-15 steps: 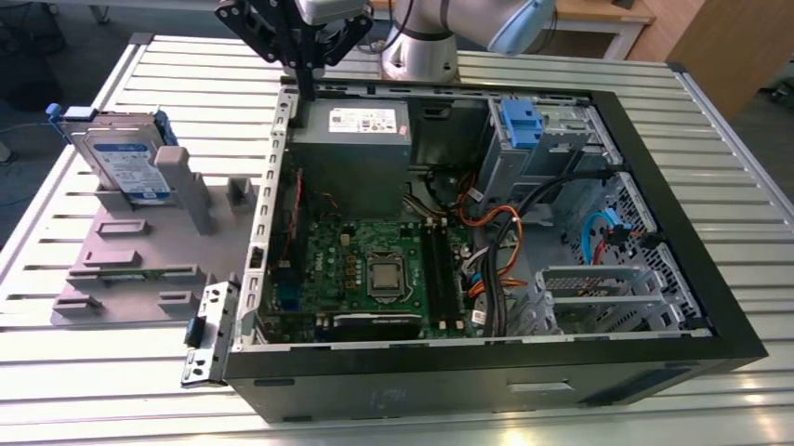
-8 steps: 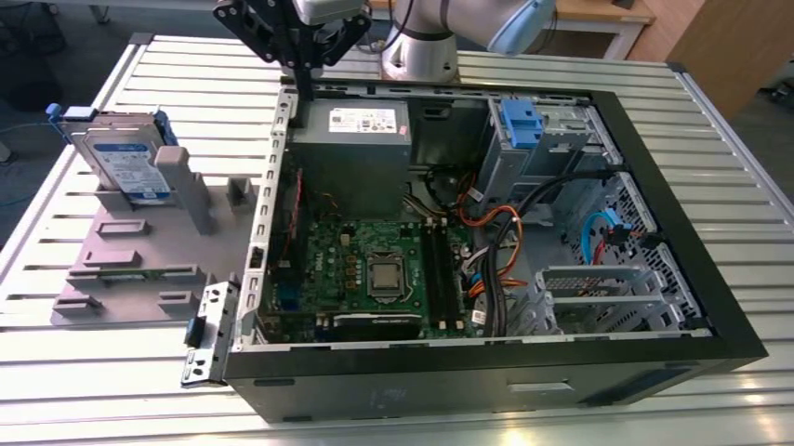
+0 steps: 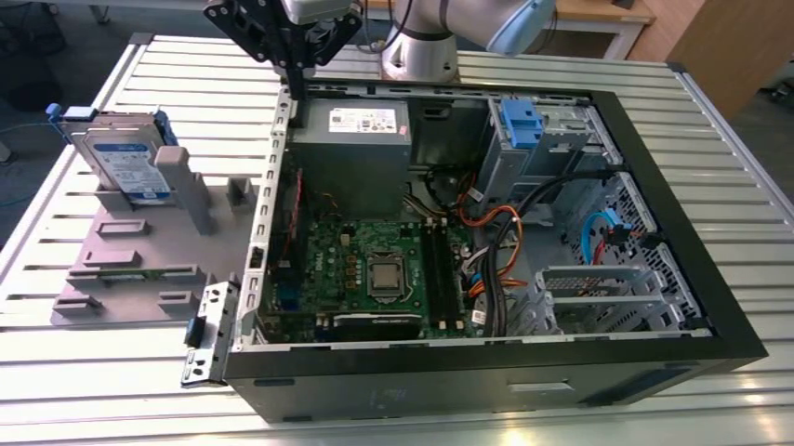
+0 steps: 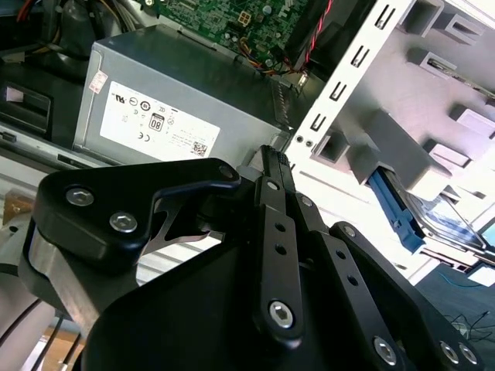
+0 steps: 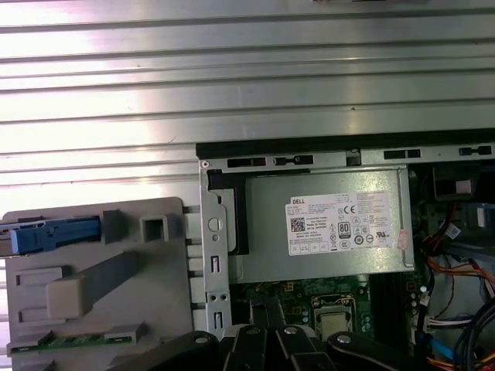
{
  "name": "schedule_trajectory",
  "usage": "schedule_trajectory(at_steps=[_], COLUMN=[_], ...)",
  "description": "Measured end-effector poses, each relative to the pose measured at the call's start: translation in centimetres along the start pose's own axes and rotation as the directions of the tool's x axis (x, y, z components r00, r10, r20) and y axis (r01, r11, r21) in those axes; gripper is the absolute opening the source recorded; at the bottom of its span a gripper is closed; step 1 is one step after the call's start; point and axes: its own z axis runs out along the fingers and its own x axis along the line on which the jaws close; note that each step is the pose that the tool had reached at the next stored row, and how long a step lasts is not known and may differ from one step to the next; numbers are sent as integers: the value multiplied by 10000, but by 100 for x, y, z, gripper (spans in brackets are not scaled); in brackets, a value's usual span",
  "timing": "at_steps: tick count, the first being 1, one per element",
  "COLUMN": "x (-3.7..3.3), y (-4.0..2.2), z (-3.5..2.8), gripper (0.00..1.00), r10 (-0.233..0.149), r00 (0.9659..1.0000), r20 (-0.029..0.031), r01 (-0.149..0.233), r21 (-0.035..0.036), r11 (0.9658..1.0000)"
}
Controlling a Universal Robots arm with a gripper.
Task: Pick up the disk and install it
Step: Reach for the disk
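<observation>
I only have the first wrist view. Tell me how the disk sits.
Observer: In the exterior view the disk stands on edge in the grey fixture, its label face towards the camera. It is on the exterior view's left of the case.
Operator: Now give me the tool's place.
Observer: The tool hangs at the case's far corner, beside the power supply. It is apart from the disk, shut and empty.
</observation>
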Motion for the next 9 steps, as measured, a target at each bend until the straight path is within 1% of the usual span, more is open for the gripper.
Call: schedule_trajectory(at_steps=[9], x=[29], y=[-2], z=[-1], gripper=[11], r10=[0], r00=[10000], r20=[0], r01=[0], r21=[0], r11=[10000])
